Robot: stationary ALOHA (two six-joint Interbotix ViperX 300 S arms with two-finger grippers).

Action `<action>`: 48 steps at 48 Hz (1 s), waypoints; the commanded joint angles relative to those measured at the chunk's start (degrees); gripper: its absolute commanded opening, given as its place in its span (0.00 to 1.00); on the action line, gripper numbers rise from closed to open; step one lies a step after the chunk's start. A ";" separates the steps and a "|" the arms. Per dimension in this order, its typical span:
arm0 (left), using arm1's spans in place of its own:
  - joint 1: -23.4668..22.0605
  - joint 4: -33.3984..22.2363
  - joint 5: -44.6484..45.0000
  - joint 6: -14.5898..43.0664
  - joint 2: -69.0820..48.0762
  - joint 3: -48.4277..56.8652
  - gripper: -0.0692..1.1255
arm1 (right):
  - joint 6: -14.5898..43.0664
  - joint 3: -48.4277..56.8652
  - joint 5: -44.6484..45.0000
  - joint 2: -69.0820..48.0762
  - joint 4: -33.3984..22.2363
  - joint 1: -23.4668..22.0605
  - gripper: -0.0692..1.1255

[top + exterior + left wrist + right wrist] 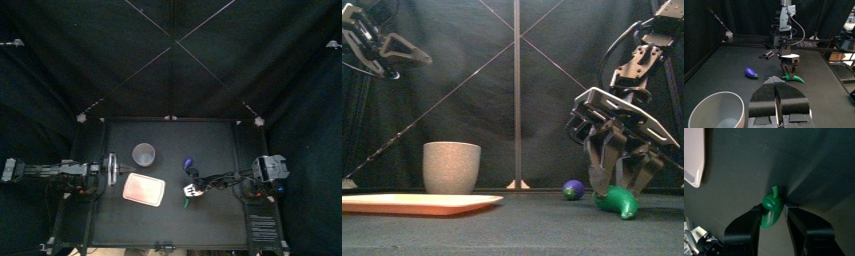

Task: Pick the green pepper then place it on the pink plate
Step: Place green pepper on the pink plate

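Observation:
The green pepper [772, 210] lies on the black table right of centre, also in the front view [621, 204] and the left wrist view [794, 78]. My right gripper [619, 192] has come down over it, and its jaws press on both sides of the pepper, which rests on the table. From above, the right gripper [193, 189] is just right of the pink plate [143, 188]. The plate [416, 203] lies flat at the front left with nothing on it. My left gripper [777, 97] is shut on nothing and held high at the table's left [382, 45].
A tall grey speckled cup [452, 166] stands behind the plate, also in the top view [143, 153]. A small purple eggplant toy [573, 188] lies just behind and left of the pepper, also in the left wrist view [751, 73].

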 commanded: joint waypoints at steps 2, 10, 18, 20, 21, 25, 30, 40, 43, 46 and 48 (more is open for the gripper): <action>-0.09 -0.26 -0.35 -0.09 0.09 -0.53 0.13 | -0.18 -2.29 0.00 -0.62 -1.58 0.18 0.52; 0.00 -0.88 -0.53 0.00 0.09 -0.53 0.13 | -0.44 -8.70 -0.44 -0.53 -7.82 0.79 0.52; 0.09 -0.97 -0.53 0.09 0.00 -0.53 0.13 | -0.70 -17.93 -3.25 1.58 -20.48 0.79 0.52; 0.00 -0.97 -0.53 0.18 0.00 -0.53 0.13 | -0.26 -20.30 -4.04 2.72 -23.82 0.70 0.52; 0.09 -0.97 -0.62 0.18 0.00 -0.53 0.13 | -0.18 -21.53 -4.13 3.52 -25.31 0.53 0.52; 0.35 -0.97 -0.79 0.18 0.00 -0.62 0.13 | -0.35 -27.25 -4.31 7.29 -30.41 0.26 0.52; 0.35 -0.97 -0.88 0.26 -0.09 -0.53 0.13 | -0.62 -33.05 -3.96 12.04 -34.19 -0.26 0.52; 0.35 -0.97 -0.79 0.26 -0.18 0.00 0.13 | -0.62 -41.92 -0.26 19.95 -39.73 -0.79 0.53; 0.35 -0.97 -0.79 0.26 -0.09 0.09 0.13 | -0.62 -43.68 1.76 21.45 -39.99 -1.05 0.53; 0.35 -0.97 -0.88 0.26 -0.09 0.18 0.13 | -0.88 -45.00 3.69 22.50 -40.52 -1.05 0.56; 0.35 -0.97 -0.79 0.26 -0.09 0.26 0.13 | -0.88 -45.88 5.27 23.20 -41.40 -0.97 0.60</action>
